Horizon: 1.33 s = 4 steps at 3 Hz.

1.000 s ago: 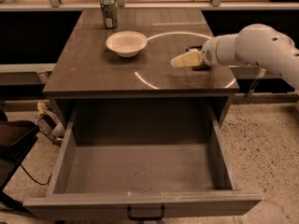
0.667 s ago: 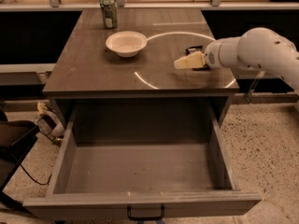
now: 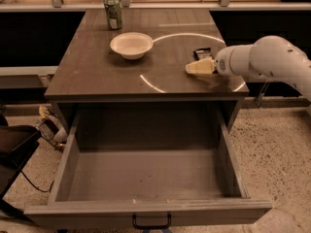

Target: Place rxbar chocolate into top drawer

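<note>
The rxbar chocolate (image 3: 202,53), a small dark-wrapped bar, lies flat on the right side of the grey tabletop. My gripper (image 3: 196,68) is on the end of the white arm reaching in from the right. It hovers low over the tabletop just in front of the bar, pointing left, and it holds nothing that I can see. The top drawer (image 3: 146,174) is pulled fully open below the tabletop. Its grey floor is bare and its black handle (image 3: 151,222) is at the front edge.
A white bowl (image 3: 131,44) sits on the middle of the tabletop (image 3: 92,72). A green can (image 3: 113,12) stands at the back left. A dark chair and cables are on the floor at the left (image 3: 19,144). Speckled floor lies to the right.
My gripper has shifted slightly to the right and toward the table's front edge. The bar behind it now shows more. The drawer, bowl and can have not moved.
</note>
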Tool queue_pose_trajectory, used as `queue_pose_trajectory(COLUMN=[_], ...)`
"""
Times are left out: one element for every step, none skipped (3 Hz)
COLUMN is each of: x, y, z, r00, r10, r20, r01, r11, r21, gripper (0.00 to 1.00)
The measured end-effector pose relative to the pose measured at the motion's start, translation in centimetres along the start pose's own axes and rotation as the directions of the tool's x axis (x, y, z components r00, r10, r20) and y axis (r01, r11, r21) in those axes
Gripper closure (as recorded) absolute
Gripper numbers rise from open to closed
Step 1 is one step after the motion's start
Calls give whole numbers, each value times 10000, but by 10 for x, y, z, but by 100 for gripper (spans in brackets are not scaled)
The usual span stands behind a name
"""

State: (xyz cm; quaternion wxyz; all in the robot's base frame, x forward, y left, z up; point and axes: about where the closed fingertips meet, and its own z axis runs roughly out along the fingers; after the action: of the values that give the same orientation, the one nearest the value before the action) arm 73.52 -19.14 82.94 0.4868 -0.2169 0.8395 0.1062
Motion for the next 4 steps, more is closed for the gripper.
queue_pose_trajectory(x=[6,4,0,-1], y=[3,3,3,3], z=[4,3,1,0], r00=[9998,9999,9999,9998], r10=[162,161,161,161], r20=[-61,-62,-62,-63], r01=[-162,-162,-162,-161], r11=[9999,9999,9999,9999], r21=[-39,-42,-42,-44], gripper=[44,69,92,100])
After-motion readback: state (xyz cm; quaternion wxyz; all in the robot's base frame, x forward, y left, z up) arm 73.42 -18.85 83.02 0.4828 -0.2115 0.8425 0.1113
